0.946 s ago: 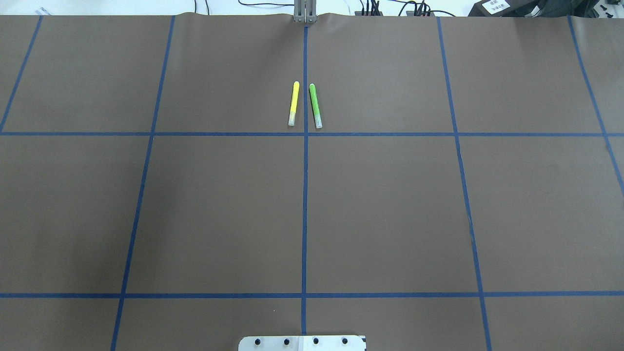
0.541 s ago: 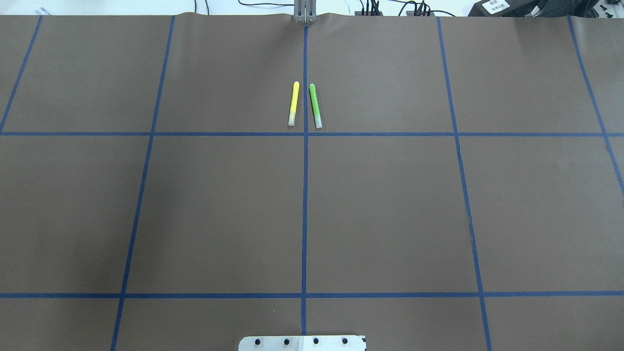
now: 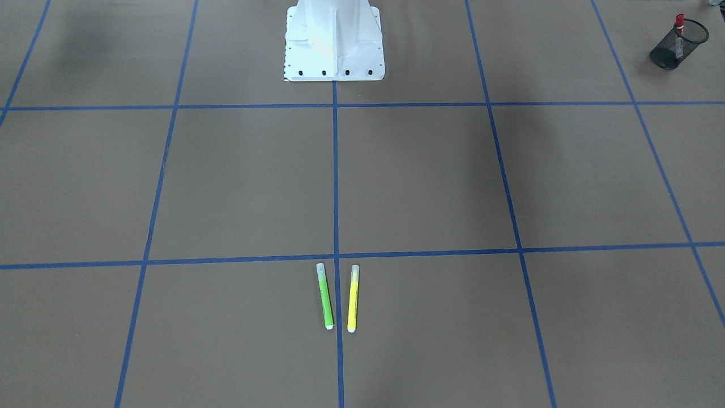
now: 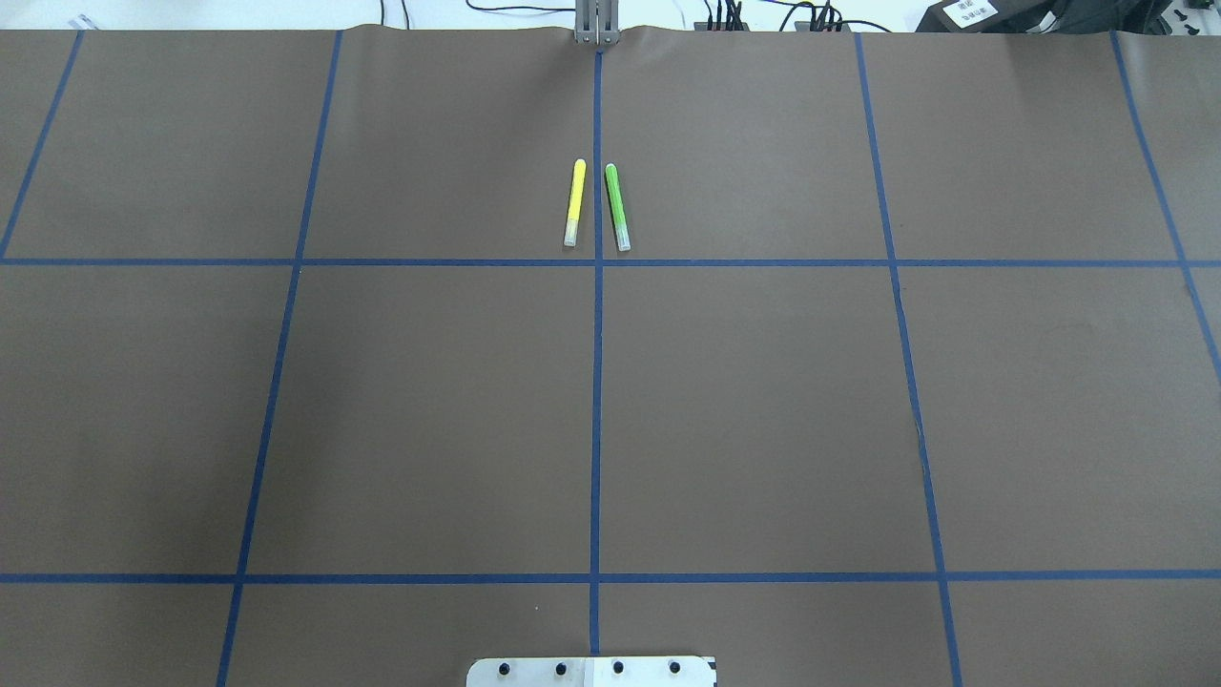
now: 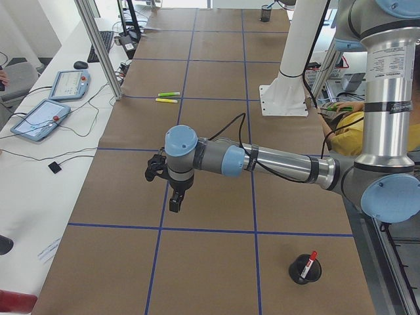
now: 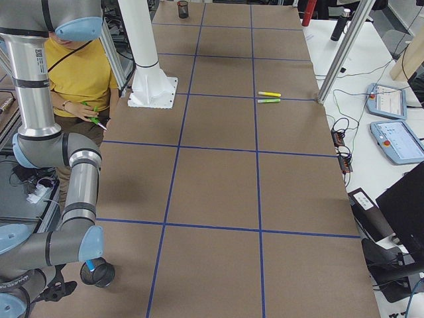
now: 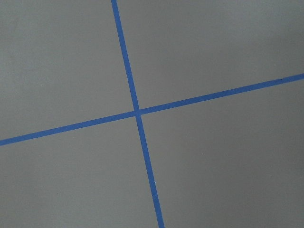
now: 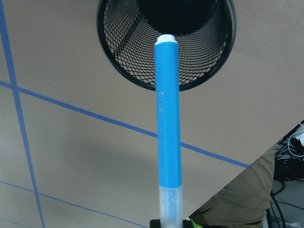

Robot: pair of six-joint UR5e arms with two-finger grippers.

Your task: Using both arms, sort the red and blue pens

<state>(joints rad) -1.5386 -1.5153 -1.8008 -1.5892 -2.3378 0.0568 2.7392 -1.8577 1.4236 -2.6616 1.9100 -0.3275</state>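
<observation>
This is a robotics lab: a jointed robot arm [image 5: 282,164] reaches over a brown paper-covered table [image 4: 763,401] gridded in blue tape [image 4: 596,401], with a white pedestal [image 3: 334,39], teach pendants [image 6: 387,99] and aluminium posts [image 6: 338,56] alongside.

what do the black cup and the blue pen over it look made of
The pen cup looks like black wire mesh, probably painted metal, matte; its wall is an open lattice. The blue pen seems smooth plastic, with a faint sheen along the barrel and a frosted translucent cap at the near end.
</observation>
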